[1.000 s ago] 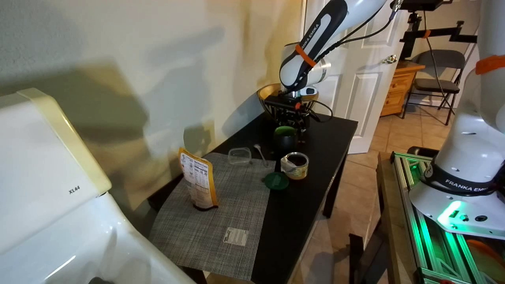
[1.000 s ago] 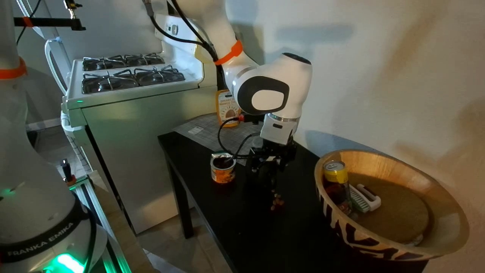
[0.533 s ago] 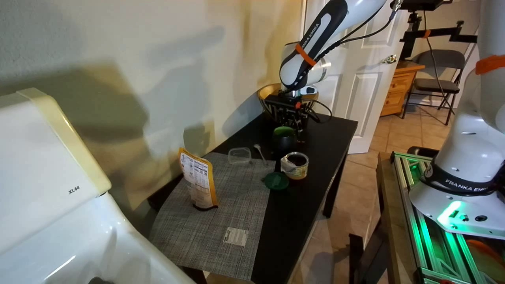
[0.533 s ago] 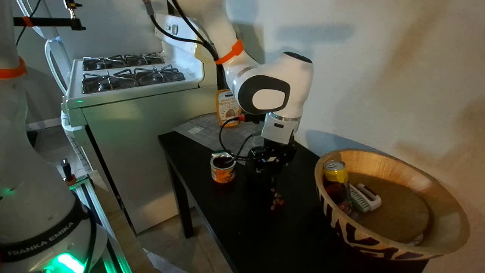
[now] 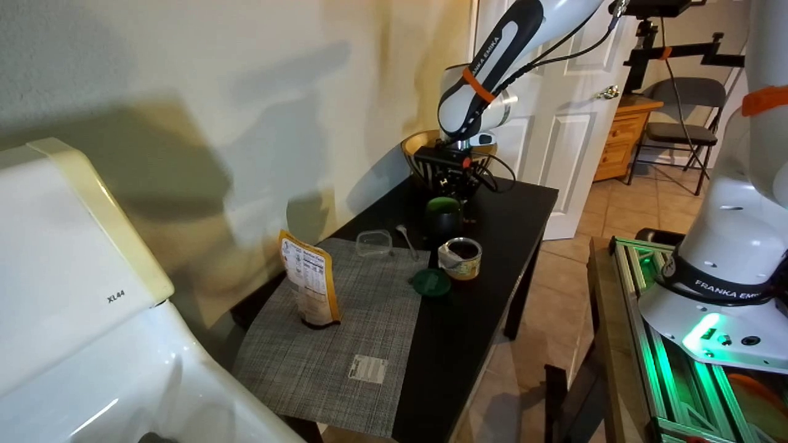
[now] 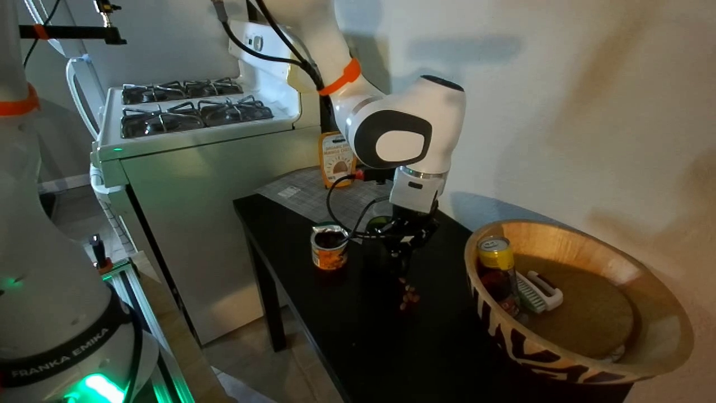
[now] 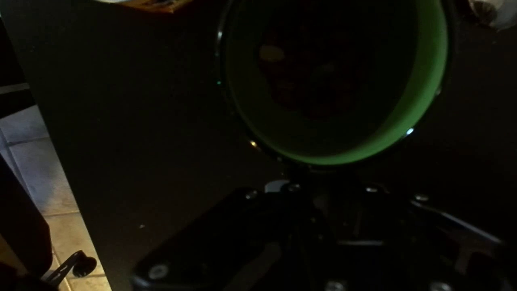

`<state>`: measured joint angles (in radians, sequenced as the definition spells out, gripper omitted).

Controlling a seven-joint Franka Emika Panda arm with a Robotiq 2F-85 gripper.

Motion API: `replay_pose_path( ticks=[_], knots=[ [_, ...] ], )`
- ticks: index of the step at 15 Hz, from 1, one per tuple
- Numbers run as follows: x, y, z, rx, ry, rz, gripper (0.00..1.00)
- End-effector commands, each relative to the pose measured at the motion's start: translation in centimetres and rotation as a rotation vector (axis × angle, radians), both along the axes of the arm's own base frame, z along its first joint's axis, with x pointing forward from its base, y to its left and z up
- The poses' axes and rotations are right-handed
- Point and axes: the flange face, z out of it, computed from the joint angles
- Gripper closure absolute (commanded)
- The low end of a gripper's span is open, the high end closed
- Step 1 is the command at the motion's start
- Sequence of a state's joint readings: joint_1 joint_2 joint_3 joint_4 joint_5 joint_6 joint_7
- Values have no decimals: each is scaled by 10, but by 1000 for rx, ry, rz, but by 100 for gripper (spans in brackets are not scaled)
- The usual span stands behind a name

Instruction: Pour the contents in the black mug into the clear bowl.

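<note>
Black mug [image 5: 444, 219] (green inside, dim lumps [image 7: 271, 53] at its bottom) stands upright on the worktop [image 5: 511, 212], near a tin can [image 5: 466, 266]. The hand [image 7: 328, 192] is pinched narrow on it, apparently by the handle, presumably leaving the mouth free for tipping. The clear bowl [image 5: 373, 244] sits at the edge of the placemat [image 5: 369, 320], the spoon [image 5: 407, 242] between them, likely for a short carry.

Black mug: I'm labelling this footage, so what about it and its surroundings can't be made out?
Black mug: wrist view, top edge cuts off its far rim.
Contents: wrist view, shadow hides what they are.
Jaws: wrist view, dark on dark hides whether they grip the mug.
Pale object: wrist view, top right corner cuts it off.
Scattered bits: in an exterior view, too small to name.
</note>
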<state>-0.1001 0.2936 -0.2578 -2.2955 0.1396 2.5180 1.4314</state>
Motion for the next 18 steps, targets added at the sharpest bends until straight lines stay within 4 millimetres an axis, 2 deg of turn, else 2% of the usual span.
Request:
replay_pose_path(
  ticks=[1,4,8,11,18],
  knots=[
    [1,0,11,-44,-6,26,95],
    [6,2,24,-61,-2,87,95],
    [21,6,41,-82,25,152,95],
    [34,14,53,-165,108,197,95],
    [50,70,71,-526,322,263,95]
  ],
)
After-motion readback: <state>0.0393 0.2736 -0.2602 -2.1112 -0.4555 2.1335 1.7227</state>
